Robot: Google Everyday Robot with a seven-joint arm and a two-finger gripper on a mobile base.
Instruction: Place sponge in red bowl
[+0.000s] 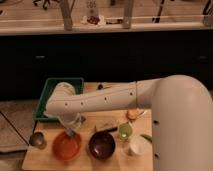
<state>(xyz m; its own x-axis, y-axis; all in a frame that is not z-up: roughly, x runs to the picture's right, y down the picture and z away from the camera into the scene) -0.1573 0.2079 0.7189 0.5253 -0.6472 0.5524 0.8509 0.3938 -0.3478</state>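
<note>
The gripper hangs over the red bowl's back rim near the table's front left corner, fingers clamped on the sponge. The dark bowl sits just beside.

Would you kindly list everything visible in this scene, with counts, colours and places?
red bowl: one, orange-red, front left of the wooden table.
sponge: one, blue-grey, just above the red bowl's back rim, at the claw.
dark bowl: one, purple-maroon, right of the red bowl.
green cup: one, right of the dark bowl.
white cup: one, front right.
metal cup: one, silvery, left edge.
green tray: one, back left.
orange item: one, under the arm.
arm: one, white, reaching left across the table.
claw: one, shut on the sponge, over the red bowl.
</note>
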